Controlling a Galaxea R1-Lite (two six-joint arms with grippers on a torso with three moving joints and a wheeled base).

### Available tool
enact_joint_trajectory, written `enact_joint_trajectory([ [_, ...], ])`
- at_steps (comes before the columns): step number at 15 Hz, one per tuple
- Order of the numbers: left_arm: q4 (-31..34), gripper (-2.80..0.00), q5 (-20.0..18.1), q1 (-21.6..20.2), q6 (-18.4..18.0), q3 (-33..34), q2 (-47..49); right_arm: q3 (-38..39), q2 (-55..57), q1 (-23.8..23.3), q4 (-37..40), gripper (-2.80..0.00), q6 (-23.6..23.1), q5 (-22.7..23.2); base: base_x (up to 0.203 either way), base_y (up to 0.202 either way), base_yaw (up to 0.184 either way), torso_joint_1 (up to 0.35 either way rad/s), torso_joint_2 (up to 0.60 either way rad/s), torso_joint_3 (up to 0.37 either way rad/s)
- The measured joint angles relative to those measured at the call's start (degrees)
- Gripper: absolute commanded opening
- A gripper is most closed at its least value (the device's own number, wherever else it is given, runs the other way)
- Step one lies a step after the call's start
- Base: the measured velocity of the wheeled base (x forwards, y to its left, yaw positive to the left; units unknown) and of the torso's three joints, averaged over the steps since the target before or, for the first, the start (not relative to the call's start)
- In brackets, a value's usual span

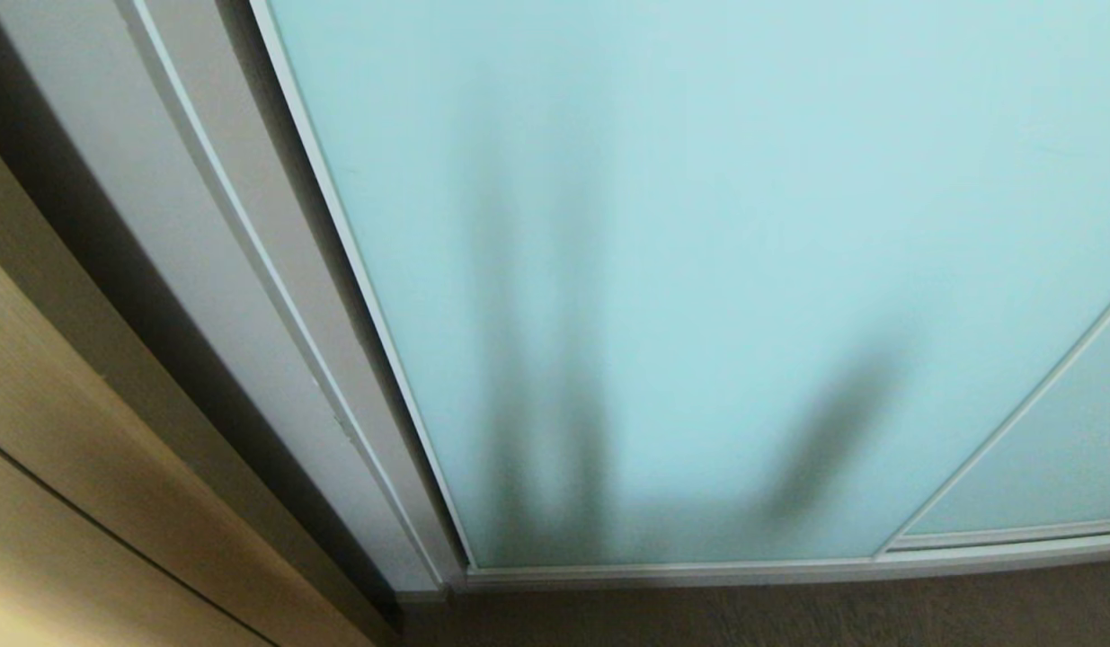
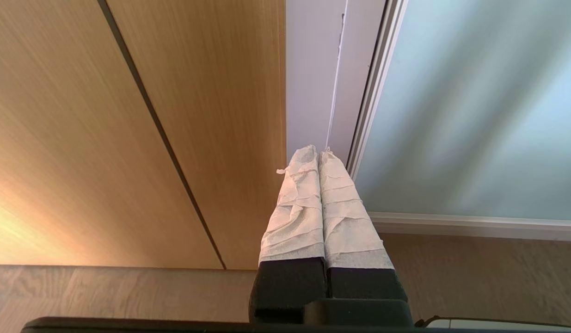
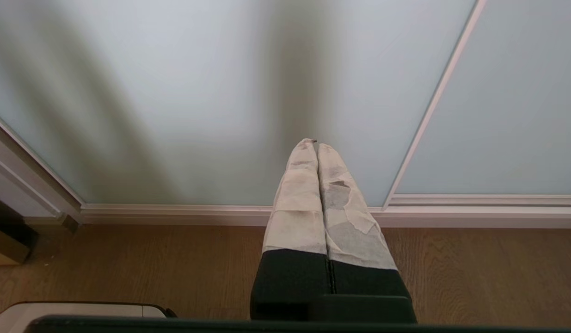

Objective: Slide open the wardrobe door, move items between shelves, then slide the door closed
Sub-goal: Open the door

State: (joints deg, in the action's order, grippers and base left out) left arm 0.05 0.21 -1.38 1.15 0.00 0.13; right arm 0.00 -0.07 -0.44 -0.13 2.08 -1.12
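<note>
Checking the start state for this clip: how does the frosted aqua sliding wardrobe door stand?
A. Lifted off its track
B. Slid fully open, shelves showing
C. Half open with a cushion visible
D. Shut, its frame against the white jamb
D: the sliding wardrobe door fills the head view with its frame edge against the white jamb, and no shelf or interior shows.

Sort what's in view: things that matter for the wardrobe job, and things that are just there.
For the job:
- sliding wardrobe door, frosted aqua glass, closed
- left gripper, shut, empty, by the door's edge
- right gripper, shut, empty, facing the glass

Just there:
- tan wooden panel
- white wardrobe frame
- wood floor
</note>
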Motion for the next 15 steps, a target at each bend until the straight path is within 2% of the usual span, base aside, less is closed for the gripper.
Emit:
enact_joint_trajectory([
  [6,0.78,-2.80,-0.81,0.00,-2.04,-1.27,0.14,0.00,0.00,0.00,-0.02,-2.80,0.01,-0.02,0.000,0.000,0.000,0.000,0.00,0.000],
  [7,1.31,-2.80,-1.63,0.00,-2.06,-4.51,0.55,0.00,0.00,0.00,0.00,-2.80,-0.01,-0.02,0.000,0.000,0.000,0.000,0.00,0.000],
  [10,8.13,-2.80,-5.27,0.00,-1.22,-15.80,3.91,0.00,0.00,0.00,0.00,-2.80,0.01,-0.02,0.000,0.000,0.000,0.000,0.00,0.000],
  [12,11.38,-2.80,-8.20,0.00,-0.86,-22.23,8.60,0.00,0.00,0.00,0.00,-2.80,-0.01,0.00,0.000,0.000,0.000,0.000,0.00,0.000],
  [15,12.31,-2.80,-13.11,0.00,0.25,-33.22,19.15,0.00,0.00,0.00,-0.02,-2.80,-0.01,-0.02,0.000,0.000,0.000,0.000,0.00,0.000],
])
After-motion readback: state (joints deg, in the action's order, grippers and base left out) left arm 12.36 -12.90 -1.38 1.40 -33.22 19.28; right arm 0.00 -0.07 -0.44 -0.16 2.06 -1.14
